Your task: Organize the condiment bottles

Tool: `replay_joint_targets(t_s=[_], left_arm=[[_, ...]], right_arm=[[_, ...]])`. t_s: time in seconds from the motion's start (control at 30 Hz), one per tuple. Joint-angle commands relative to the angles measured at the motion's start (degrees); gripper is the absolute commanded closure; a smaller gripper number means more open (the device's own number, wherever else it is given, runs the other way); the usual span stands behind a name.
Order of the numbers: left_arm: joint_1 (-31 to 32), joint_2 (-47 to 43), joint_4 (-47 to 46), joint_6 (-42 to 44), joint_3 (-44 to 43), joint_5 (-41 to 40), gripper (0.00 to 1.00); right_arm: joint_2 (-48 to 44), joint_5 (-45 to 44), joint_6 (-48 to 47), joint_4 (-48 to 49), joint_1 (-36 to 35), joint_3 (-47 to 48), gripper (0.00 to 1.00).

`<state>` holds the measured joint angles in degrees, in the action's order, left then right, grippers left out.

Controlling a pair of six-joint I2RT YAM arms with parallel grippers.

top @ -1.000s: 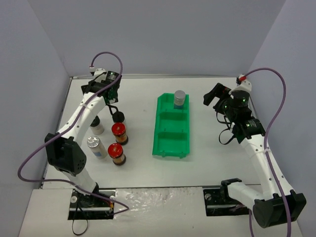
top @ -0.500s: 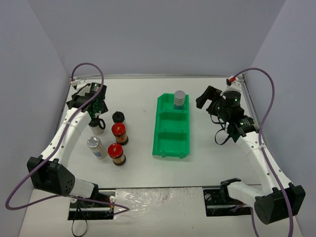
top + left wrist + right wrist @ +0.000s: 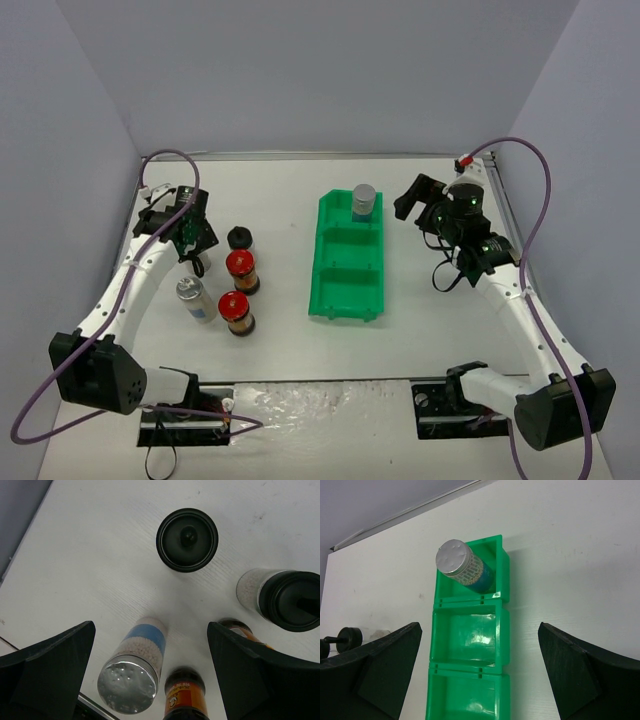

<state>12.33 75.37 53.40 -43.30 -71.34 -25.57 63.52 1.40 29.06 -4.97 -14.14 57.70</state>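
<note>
Silver-capped condiment bottle point(image 3: 364, 200) stands in the far compartment of the green divided bin point(image 3: 321, 262). Five other bottles point(image 3: 240, 264) cluster on the white surface point(image 3: 285, 195) beneath the left gripper point(image 3: 151, 630), jaws released. Right gripper point(image 3: 480, 627) jaws likewise released, empty.

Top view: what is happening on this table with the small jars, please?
Two arms are sorting jars into the green bin. One silver-capped jar stands in its far compartment; the other two compartments are empty. The left gripper hangs open above a black-capped jar; another black-capped jar, two red-capped jars and a second silver-capped jar stand close by. The right gripper is open and empty, right of the bin's far end.
</note>
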Motion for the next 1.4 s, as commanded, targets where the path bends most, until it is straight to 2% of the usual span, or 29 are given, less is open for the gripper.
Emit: replay_joint_targets(t_s=[0.0,0.3,0.47,0.93,1.07,1.2,1.27,1.3,1.37], left_arm=[[-1.91,2.70,-4.48,1.63,-2.70,0.35,0.08],[-4.74,11.84,-11.48,4.26,-6.18,4.16,0.07],[-6.96,14.67,-12.41,5.05,-7.81,5.08,0.07],[-9.61,19.94,-16.39,4.65,-5.19,11.53,0.07],[-9.70,20.68,-15.71,3.54,-4.28,11.23,0.08],[-9.85,20.27,-16.14,2.80,-2.96,11.30,0.14],[-9.96,20.36,-15.79,2.60,-2.92,11.53,0.22],[-9.96,20.42,-15.71,2.56,-2.84,11.64,0.27],[-9.96,20.21,-15.15,2.03,-2.64,11.24,0.48]], right_arm=[[0.46,0.05,0.03,4.40,-0.63,0.26,0.00],[0.02,-0.18,0.03,4.44,-0.72,0.31,0.00],[-0.08,-0.60,-0.31,4.43,-0.79,0.30,0.00],[-0.07,-0.86,-0.16,4.43,-0.79,0.22,0.00],[0.11,-0.87,-0.05,4.43,-0.80,0.05,0.00],[0.20,-0.87,-0.05,4.44,-0.80,-0.12,0.00],[0.20,-0.95,0.02,4.37,-0.80,-0.13,0.00],[0.20,-0.88,-0.05,4.43,-0.80,-0.12,0.00],[0.20,-0.96,-0.05,4.42,-0.80,-0.04,0.00]])
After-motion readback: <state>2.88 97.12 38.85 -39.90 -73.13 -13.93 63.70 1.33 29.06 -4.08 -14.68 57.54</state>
